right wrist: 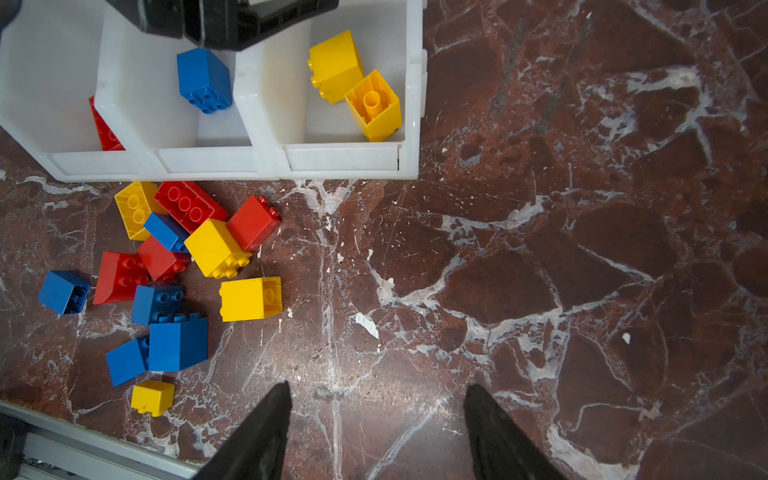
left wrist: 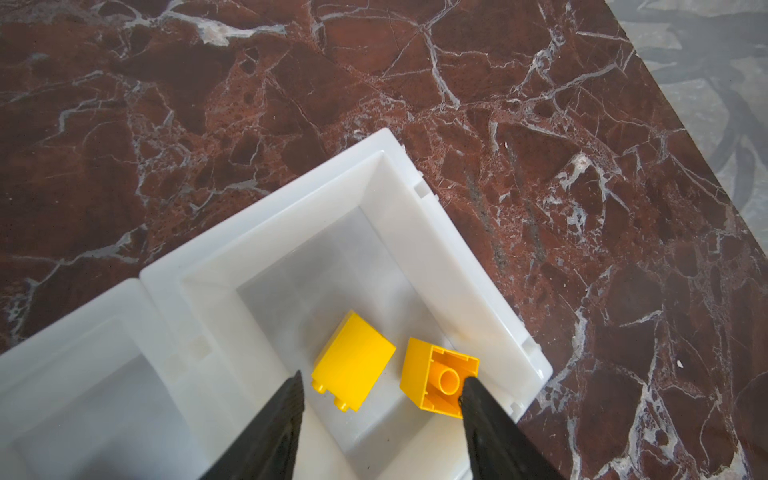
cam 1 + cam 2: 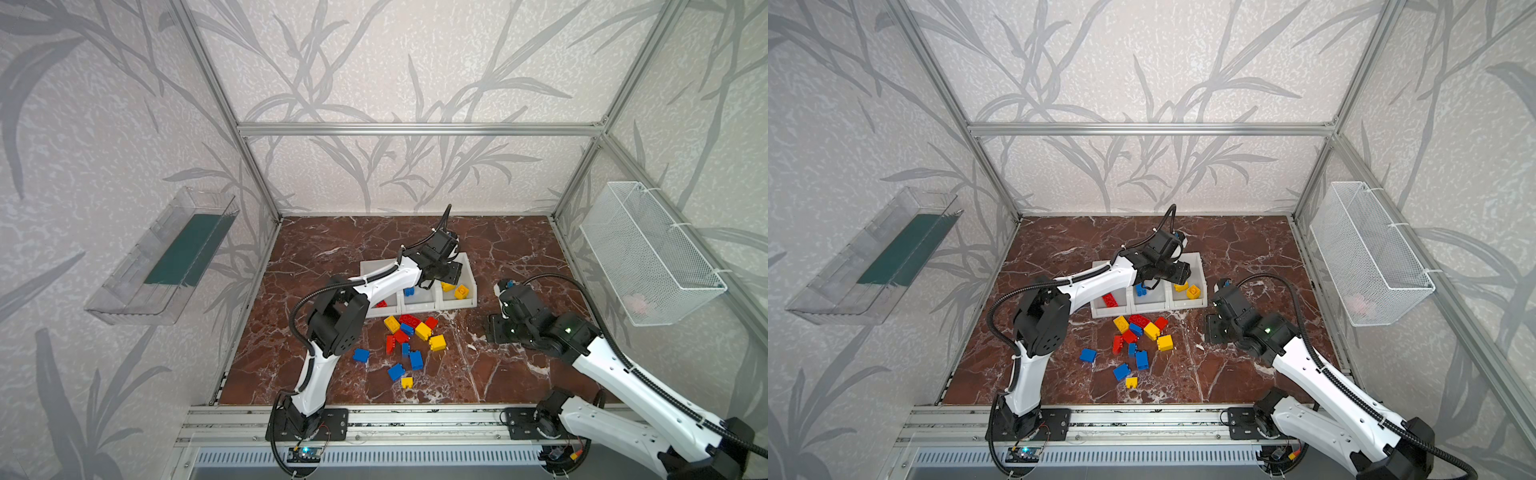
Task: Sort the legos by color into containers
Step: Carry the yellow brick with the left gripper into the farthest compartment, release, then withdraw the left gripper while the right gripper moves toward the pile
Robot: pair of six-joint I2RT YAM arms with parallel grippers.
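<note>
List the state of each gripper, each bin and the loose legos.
Left gripper: open, empty, above right bin.
Right gripper: open, empty, over bare table.
Left bin: holds red brick.
Middle bin: holds one blue brick.
Right bin: holds two yellow bricks.
Loose legos: unsorted, heaped on table before bins.

Both top views look steeply down from high above the front edge and take in the whole red-brown marble bench (image 3: 519,257) almost identically. The left wrist camera peers closely into the right one of the three joined white plastic bins (image 2: 457,257). The right wrist camera, farther back, shares these and the small red, blue and yellow plastic bricks (image 1: 216,249) with both top views.
</note>
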